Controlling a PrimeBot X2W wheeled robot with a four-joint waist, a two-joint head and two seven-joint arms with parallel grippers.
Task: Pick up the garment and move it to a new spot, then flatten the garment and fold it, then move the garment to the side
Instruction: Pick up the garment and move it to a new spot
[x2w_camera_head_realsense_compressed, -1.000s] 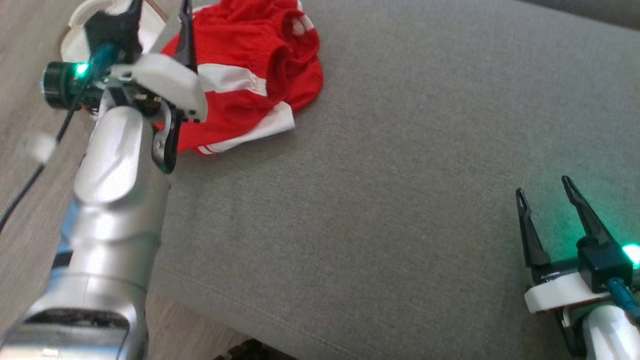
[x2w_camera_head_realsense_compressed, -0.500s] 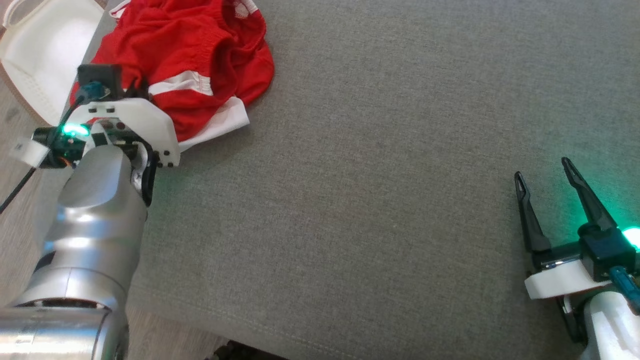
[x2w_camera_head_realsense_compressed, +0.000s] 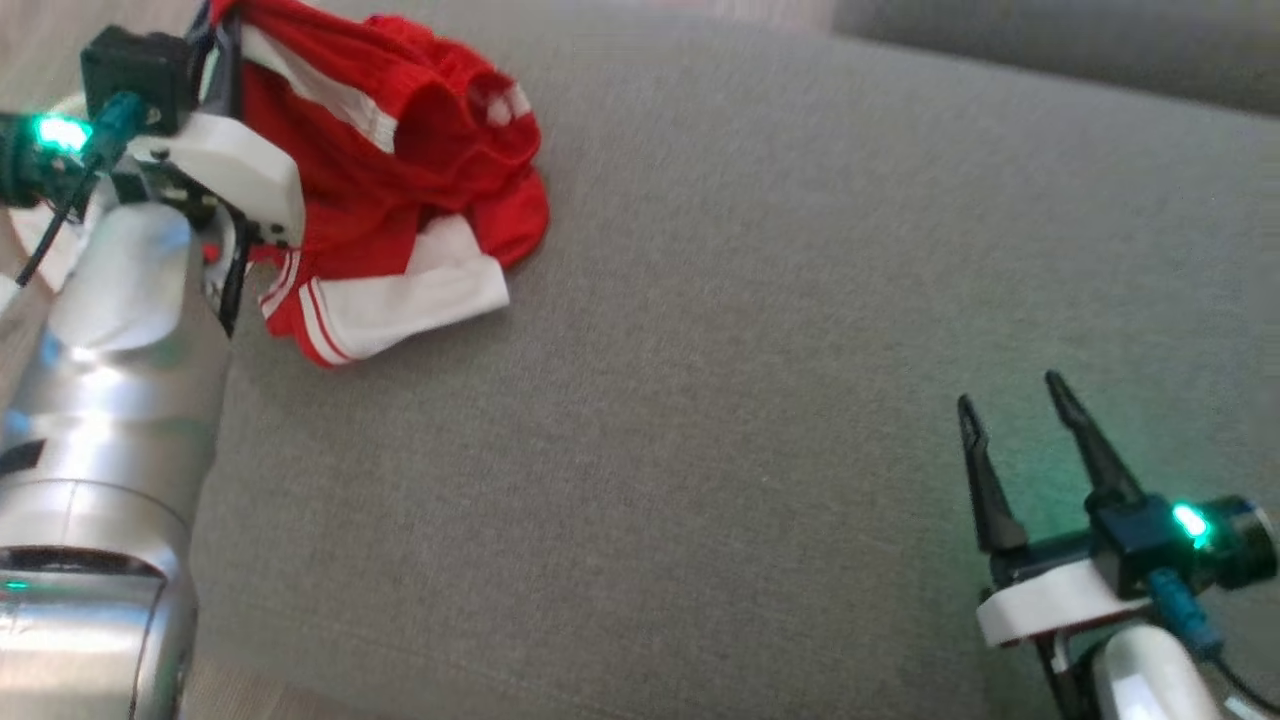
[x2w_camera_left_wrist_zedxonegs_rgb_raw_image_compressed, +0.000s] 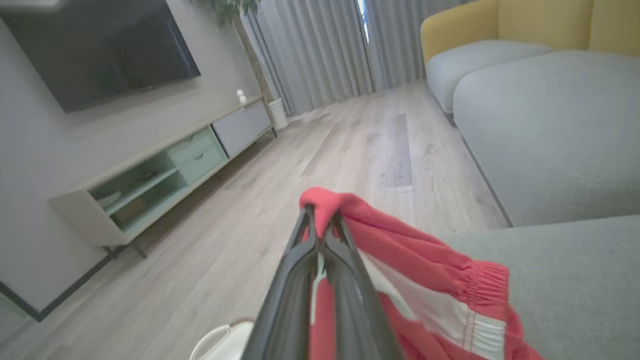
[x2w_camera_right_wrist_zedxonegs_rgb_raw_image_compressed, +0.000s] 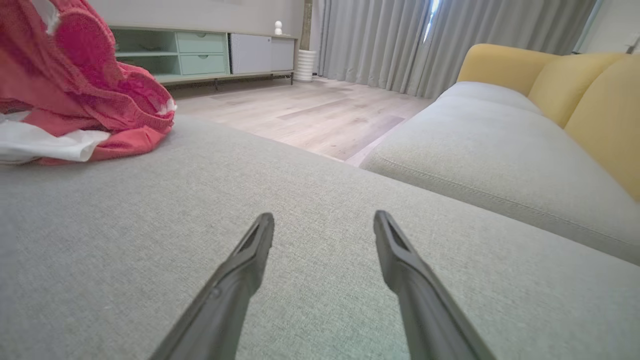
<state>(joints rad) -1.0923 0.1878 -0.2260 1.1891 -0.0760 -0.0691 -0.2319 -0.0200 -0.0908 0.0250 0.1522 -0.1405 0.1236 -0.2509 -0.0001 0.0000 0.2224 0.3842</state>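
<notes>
You've got the garment (x2w_camera_head_realsense_compressed: 400, 180) upper left of the head frame, partly lying on the cushion (x2w_camera_head_realsense_compressed: 700, 400), its top edge up between your left end effector (x2w_camera_left_wrist_zedxonegs_rgb_raw_image_compressed: 320, 220) fingers. Right end effector (x2w_camera_head_realsense_compressed: 1008, 390) sits lower right over the cushion, well apart from the garment.

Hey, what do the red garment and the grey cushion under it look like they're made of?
Red garment: probably soft knitted sports fabric, matte; it crumples loosely, with a gathered elastic band and white trim. Grey cushion: woven upholstery cloth, matte; a fine weave shows.
</notes>
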